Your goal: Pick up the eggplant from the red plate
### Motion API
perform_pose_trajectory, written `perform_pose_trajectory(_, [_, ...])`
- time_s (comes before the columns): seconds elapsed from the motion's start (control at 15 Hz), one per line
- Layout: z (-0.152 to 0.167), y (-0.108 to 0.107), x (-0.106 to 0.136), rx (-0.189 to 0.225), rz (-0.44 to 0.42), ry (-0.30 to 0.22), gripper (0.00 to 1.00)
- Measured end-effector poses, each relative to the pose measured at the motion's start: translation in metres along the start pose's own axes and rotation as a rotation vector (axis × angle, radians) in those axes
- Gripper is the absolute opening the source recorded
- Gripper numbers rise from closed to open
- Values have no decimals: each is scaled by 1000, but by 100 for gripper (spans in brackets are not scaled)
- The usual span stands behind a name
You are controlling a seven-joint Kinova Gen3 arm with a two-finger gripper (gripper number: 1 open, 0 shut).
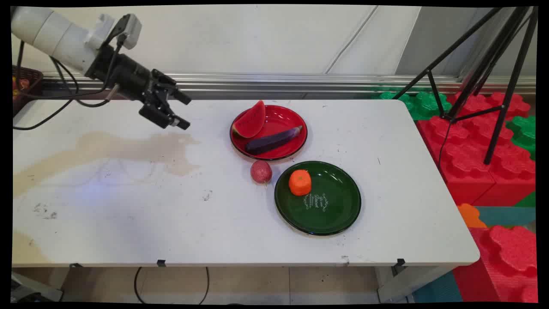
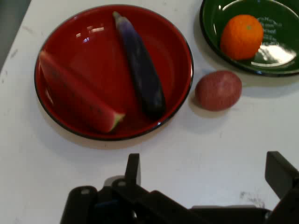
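Note:
My gripper [image 1: 185,111] hangs open above the table's far left part, holding nothing and pointing toward the plates. A red plate [image 1: 296,120] at the back middle carries a watermelon slice [image 1: 251,121] and a purple eggplant [image 1: 273,140]. In the hand view the red plate [image 2: 175,46] lies ahead of my fingers [image 2: 133,169], with the watermelon slice [image 2: 74,95] and eggplant [image 2: 140,65] on it. A reddish round fruit [image 1: 261,171] lies on the table between the plates, also visible as the fruit [image 2: 218,90]. A green plate [image 1: 339,206] holds an orange [image 1: 300,182].
A brownish shadow [image 1: 128,148] spreads over the table's left half under the gripper. Black cables [image 1: 55,107] hang from the arm at the left. A black tripod [image 1: 484,77] and red and green foam blocks [image 1: 476,141] stand to the table's right.

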Motion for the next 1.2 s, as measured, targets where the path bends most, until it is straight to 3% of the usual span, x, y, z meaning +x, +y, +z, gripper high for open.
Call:
perform_pose_trajectory(0.4, [25,-6,28,5,40,15,100])
perform_pose_trajectory(1.2, [118,-21,73,17,87,-40,100])
